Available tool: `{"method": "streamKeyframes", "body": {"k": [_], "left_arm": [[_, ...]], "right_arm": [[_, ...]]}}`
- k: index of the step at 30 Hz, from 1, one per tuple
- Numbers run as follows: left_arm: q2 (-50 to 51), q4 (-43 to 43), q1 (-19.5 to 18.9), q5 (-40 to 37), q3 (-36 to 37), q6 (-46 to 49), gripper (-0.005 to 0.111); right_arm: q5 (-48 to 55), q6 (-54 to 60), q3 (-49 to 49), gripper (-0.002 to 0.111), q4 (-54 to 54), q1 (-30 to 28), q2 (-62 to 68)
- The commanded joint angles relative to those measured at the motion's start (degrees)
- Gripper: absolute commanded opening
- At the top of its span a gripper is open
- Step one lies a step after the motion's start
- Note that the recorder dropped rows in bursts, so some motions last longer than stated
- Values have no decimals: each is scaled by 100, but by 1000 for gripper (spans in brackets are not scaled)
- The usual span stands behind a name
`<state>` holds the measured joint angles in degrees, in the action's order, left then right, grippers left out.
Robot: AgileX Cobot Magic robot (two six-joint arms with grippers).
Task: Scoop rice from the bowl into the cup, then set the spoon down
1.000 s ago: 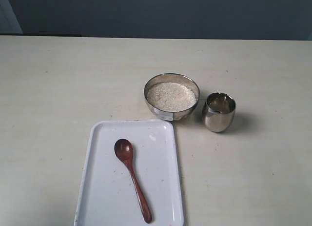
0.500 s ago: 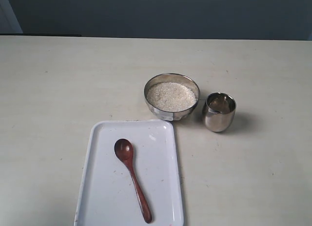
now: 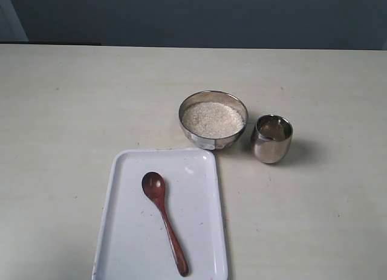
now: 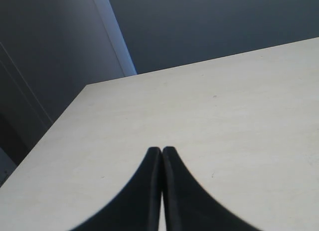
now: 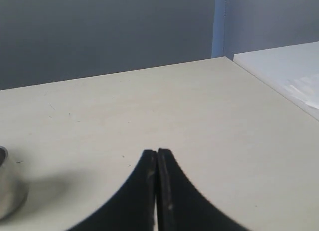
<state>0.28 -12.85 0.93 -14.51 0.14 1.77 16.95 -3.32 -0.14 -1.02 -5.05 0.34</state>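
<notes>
Exterior view: the spoon (image 3: 165, 222) lies on a white tray (image 3: 130, 231), near the bowl (image 3: 208, 142) of rice (image 3: 213, 119), with the cup (image 3: 271, 138) just beside the bowl.

Left wrist view: the left end effector (image 4: 161, 151) is closed and empty above bare table (image 4: 224, 116).

Right wrist view: the right end effector (image 5: 156, 152) is likewise closed and empty, with the cup near it.

Whichever arm takes the spoon should open first and grip the handle well back from the scoop.

Gripper (image 5: 157, 152): black jaws pressed tight together, tips over the pale table (image 5: 164, 101). Cup (image 5: 7, 191): only a rounded steel sliver shows, cut by the frame, standing on the table, apart from the gripper, with a soft shadow beside it. White surface (image 5: 284, 66) just past the table's far corner. Grey wall (image 5: 99, 31) behind the far edge.
</notes>
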Motion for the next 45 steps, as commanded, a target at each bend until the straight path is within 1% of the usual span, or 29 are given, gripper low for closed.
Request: {"method": "streamKeyframes", "body": {"k": [1,7,45], "left_arm": [[-28,-12,38,64,-14,-27,1],[-28,-12,38,64,-14,-27,1],[-28,-12,38,64,-14,-27,1]], "right_arm": [[-3,201,14,-1,-82,-28,-34],[-3,66,14,-1,-236,-28,-34],[42,66,14,-1,-261,-28,-34]]}}
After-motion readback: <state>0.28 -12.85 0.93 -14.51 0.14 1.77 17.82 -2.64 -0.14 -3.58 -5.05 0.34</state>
